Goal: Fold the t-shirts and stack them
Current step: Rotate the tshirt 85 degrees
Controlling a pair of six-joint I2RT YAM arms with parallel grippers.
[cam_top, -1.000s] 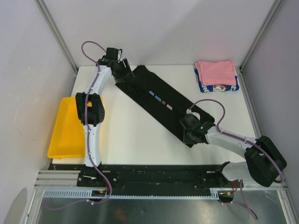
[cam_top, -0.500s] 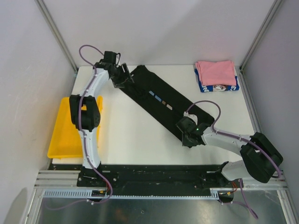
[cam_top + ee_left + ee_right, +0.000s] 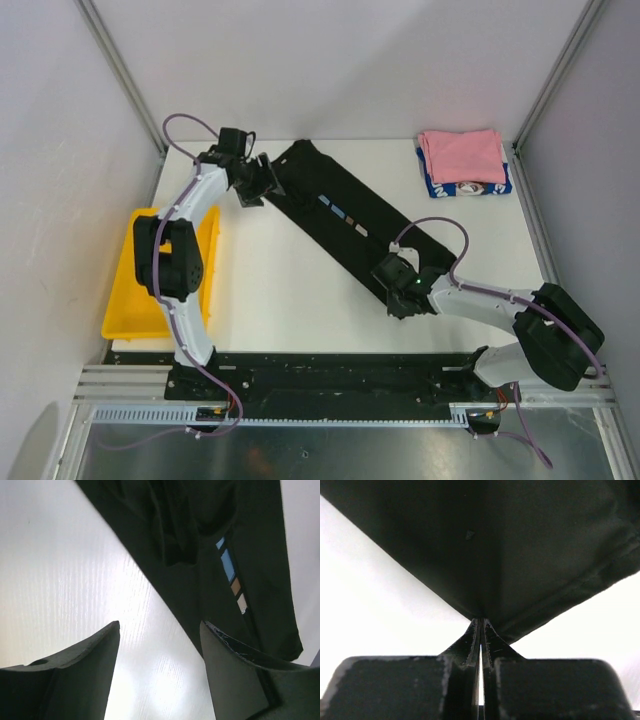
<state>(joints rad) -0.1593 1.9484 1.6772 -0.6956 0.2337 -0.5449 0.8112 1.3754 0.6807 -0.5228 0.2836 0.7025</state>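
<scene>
At 9 o'clock a yellow tray sits on the left edge of the tabletop, taking no part. Beyond it, at 11 o'clock, the left hand hovers with its jaws spread wide and only bare tabletop between them, the far end of the black t-shirt just ahead of its fingers. The shirt, folded lengthwise into a narrow strip with its print showing as small colour patches, runs diagonally from 11 o'clock down to 5 o'clock. There the right hand is pinched fully closed on the strip's near corner. At 2 o'clock the pink t-shirt rests folded on the blue-and-white t-shirt. The step in hand appears to be the straightening of the black shirt. The next move likely calls for the right hand to drag the near end leftward, so that the strip lies straight before the shirt joins the pile.
</scene>
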